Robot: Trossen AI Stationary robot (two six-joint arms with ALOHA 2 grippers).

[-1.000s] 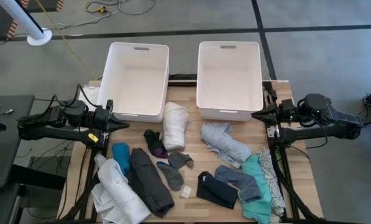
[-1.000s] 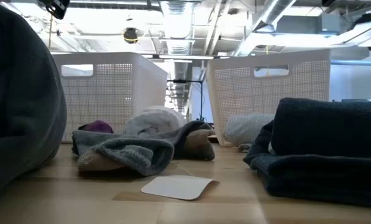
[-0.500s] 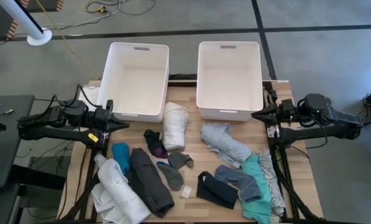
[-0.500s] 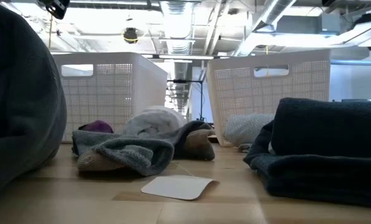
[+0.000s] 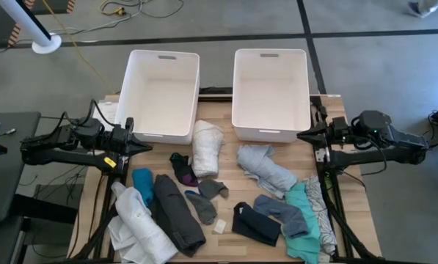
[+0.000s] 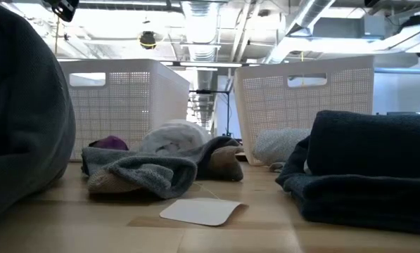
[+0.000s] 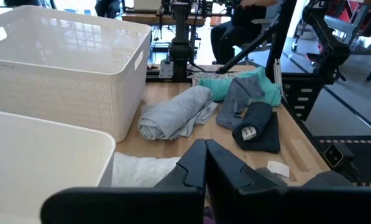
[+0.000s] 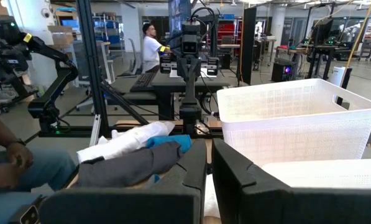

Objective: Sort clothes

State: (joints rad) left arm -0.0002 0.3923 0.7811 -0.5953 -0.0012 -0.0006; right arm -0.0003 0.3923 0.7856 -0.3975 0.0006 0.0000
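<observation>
The clothes lie loose over the wooden table's near half. They include a white roll (image 5: pixel 207 147), a light grey piece (image 5: pixel 266 167), a dark grey one (image 5: pixel 178 213), a white one (image 5: pixel 138 227), a navy one (image 5: pixel 255 224) and a teal one (image 5: pixel 307 220). My left gripper (image 5: pixel 147 146) hovers shut at the table's left edge, beside the left bin, pointing toward the middle. At the right edge my right gripper (image 5: pixel 301 135) hovers slightly open and also points inward. Neither has anything between its fingers. The left wrist view looks over the grey piece (image 7: pixel 173 112) and the navy one (image 7: pixel 256 127).
Two white plastic bins (image 5: pixel 134 88) (image 5: pixel 237 88) stand side by side at the table's far edge, nothing inside them. A small white card (image 5: pixel 219 226) lies among the clothes near the front. A seated person (image 8: pixel 11 162) shows beyond the table's left side.
</observation>
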